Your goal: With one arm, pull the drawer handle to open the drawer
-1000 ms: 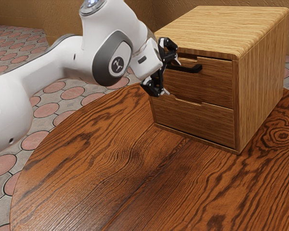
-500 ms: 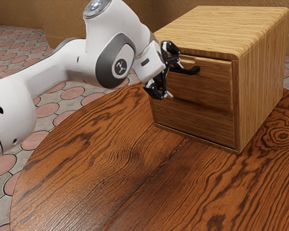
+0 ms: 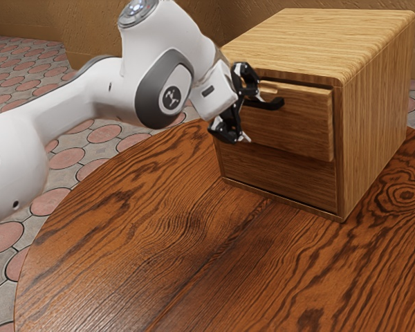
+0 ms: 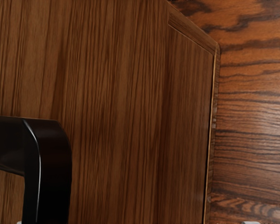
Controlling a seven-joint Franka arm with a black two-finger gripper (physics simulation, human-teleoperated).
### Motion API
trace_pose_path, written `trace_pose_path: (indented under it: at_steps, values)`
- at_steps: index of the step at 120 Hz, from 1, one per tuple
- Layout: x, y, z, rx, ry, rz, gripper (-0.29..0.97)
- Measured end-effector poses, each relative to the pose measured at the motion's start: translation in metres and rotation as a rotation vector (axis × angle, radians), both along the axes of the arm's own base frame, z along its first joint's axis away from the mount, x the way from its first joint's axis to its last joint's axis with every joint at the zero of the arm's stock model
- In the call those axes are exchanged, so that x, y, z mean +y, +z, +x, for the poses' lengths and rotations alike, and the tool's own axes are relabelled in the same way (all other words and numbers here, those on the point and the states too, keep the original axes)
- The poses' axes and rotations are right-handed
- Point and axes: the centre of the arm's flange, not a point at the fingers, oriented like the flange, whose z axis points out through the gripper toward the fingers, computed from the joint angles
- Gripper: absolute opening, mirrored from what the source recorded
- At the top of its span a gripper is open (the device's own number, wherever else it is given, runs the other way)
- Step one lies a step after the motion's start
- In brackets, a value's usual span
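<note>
**Robot arm's pincer at the handle of a slightly open top drawer**

A dark, strongly grained wooden worktop (image 3: 194,263) with a rounded edge fills the lower and middle part of the exterior view. Behind it, in the upper left of the frame, lies a floor (image 3: 28,76) of round reddish tiles set in grey.

A white robot arm (image 3: 69,117) with grey joint caps enters from the left edge and reaches toward the right, ending near the centre top of the frame.

A light wooden cabinet (image 3: 373,117) stands on the worktop in the upper right of the frame. It has two drawers, one above the other. The upper drawer (image 3: 297,121) is pulled out a little: its front stands proud of the cabinet's face, with a dark gap showing at its right side. The lower drawer (image 3: 277,173) sits flush and shut.

A black bar handle (image 3: 270,104) runs across the upper drawer's front, toward its left side.

The black pincer (image 3: 243,104) is at the left end of that handle, in front of the left part of the upper drawer. Its two fingers are spread wide, one above the bar and one below, with the handle's end between them; they are not clamped on it.

In the wrist view, a curved black end of the handle appears close to the hand, against a brown wood-grain front panel, with the dark worktop beyond the panel's edge.
</note>
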Motion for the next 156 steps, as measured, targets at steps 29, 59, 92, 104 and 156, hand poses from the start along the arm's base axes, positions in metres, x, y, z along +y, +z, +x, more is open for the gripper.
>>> trace_pose_path:
  at_steps: [29,59,92,104,156]
  values:
    - [0.007,-0.002,-0.014,0.019,0.007,-0.018,0.49]
    - [0.015,0.001,-0.033,0.031,0.011,-0.038,0.46]
    - [0.019,0.004,-0.053,0.039,0.006,-0.056,0.46]
    - [0.02,0.009,-0.063,0.035,0.002,-0.057,0.41]
    - [0.023,0.012,-0.095,0.043,-0.001,-0.058,0.43]
